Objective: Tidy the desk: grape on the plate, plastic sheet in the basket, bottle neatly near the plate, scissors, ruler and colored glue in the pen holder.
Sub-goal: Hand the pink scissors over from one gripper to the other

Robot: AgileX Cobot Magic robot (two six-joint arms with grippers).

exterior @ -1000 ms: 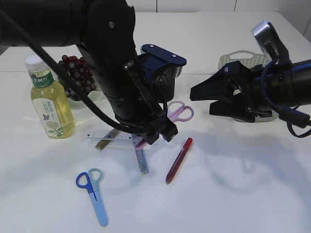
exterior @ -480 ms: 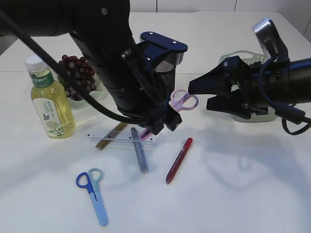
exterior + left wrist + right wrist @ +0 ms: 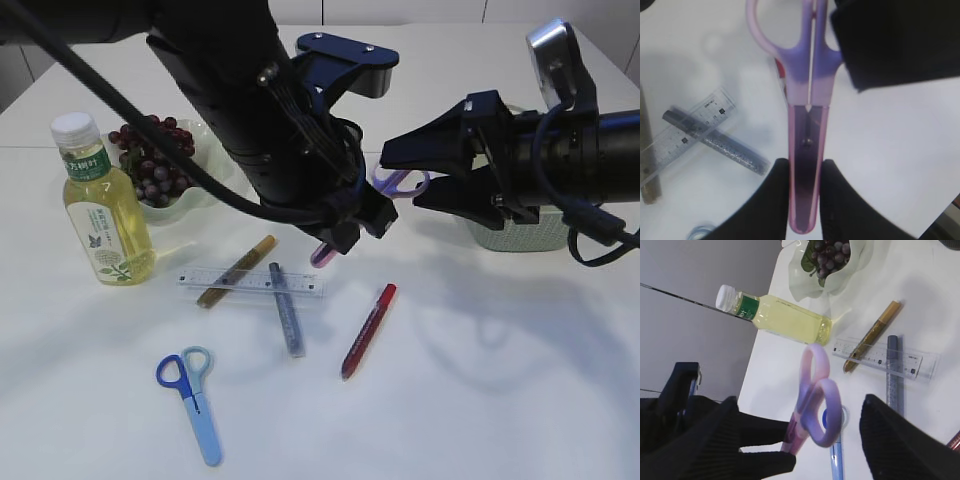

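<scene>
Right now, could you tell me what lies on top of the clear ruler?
Nothing; the ruler lies over a gold glue pen and a silver glitter glue pen. Nothing of it is hidden.

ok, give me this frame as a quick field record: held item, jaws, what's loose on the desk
held item: purple scissors, lifted off the desk
left jaws: shut on the scissors' blade end
right jaws: open, at the scissors' handle loops
loose on desk: blue scissors, clear ruler, gold glue pen, silver glue pen, red glue pen
bottle: upright, beside the grapes
</scene>
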